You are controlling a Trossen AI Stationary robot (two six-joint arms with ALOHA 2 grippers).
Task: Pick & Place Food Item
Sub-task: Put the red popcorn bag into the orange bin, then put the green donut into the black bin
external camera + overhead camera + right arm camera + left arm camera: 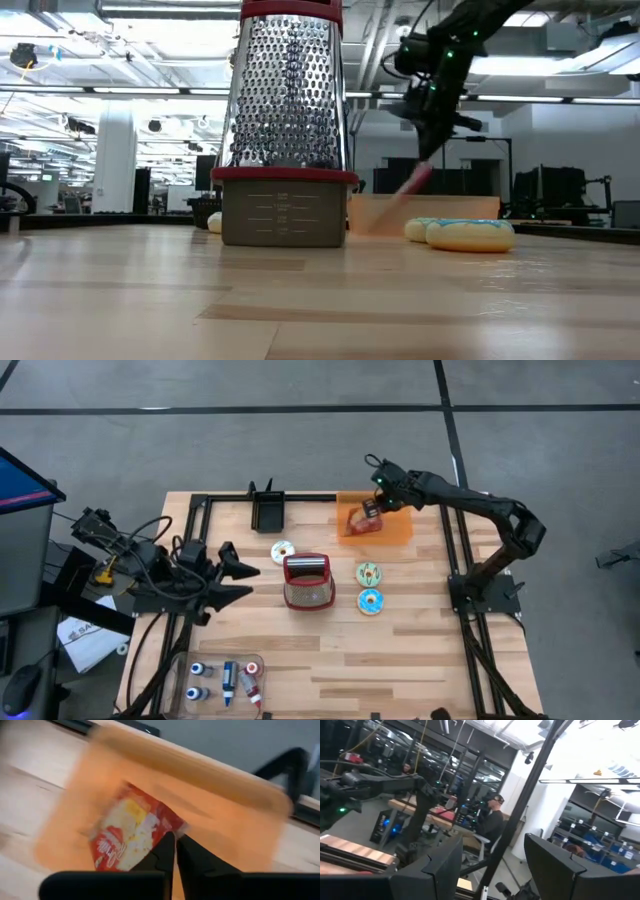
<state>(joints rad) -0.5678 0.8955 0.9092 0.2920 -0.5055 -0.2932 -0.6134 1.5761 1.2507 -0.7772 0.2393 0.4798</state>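
A red and white food packet (127, 840) hangs over the orange tray (240, 820) at the table's far right, with my right gripper (175, 845) shut on it. In the high view the packet (360, 523) shows over the tray's left part (398, 530), below the gripper (370, 508). In the low view it is a blurred pink streak (416, 180) under the gripper (432, 150), above the tray (470, 208). My left gripper (238, 573) stands open at the table's left, raised and holding nothing. My right gripper pinches the packet by an edge near one corner (162, 837) between its two fingertips. The fingers slant down from the table's right side. The packet hangs tilted below them over the tray; whether its lower end touches the tray I cannot tell.
A metal box grater (308, 580) with a red base stands mid-table. Two iced donuts (369, 586) lie to its right and one (282, 550) to its far left. A black bin (267, 512) sits at the far edge, and a clear box of small bottles (225, 680) near left.
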